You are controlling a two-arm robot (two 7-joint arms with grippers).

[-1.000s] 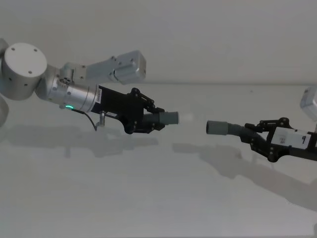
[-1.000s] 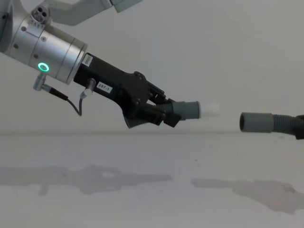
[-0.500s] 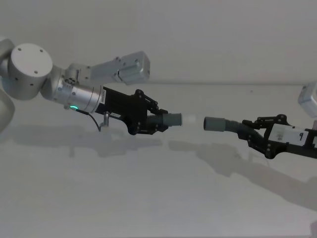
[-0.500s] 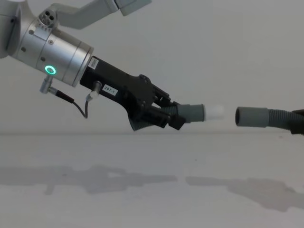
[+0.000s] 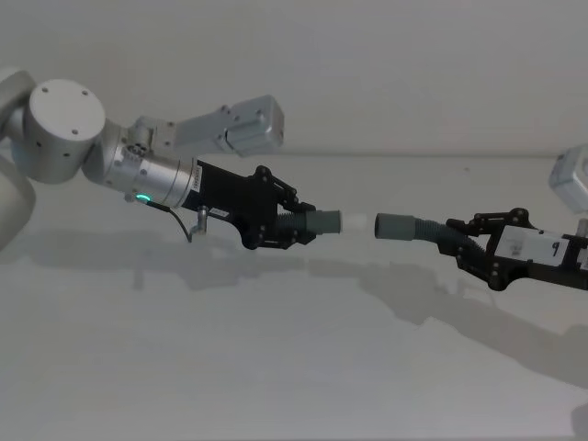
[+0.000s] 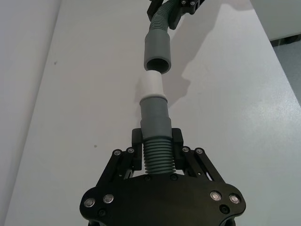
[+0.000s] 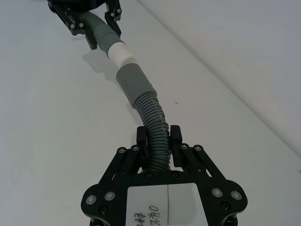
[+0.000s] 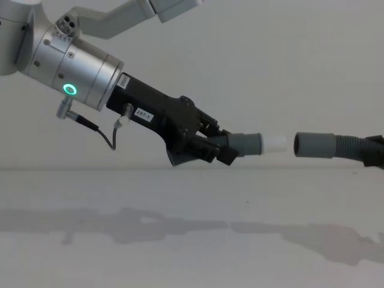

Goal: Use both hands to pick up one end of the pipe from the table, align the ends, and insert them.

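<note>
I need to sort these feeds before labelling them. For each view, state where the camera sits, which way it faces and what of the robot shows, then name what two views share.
Head view: high, facing forward and down at the table; left gripper and right gripper hold hose pieces.
Chest view: lower, facing across the table; the left arm's green ring light shows.
Left wrist view: above its own fingers, facing along the white tip.
Right wrist view: above its own fingers, facing along the socket cuff.
Both wrist views share tip and socket, close together.

Plain off-white matte wall [image 5: 413, 73], spanning the upper part of the frame; grey-blue floor strip [image 6: 291, 51], at the upper right edge.
</note>
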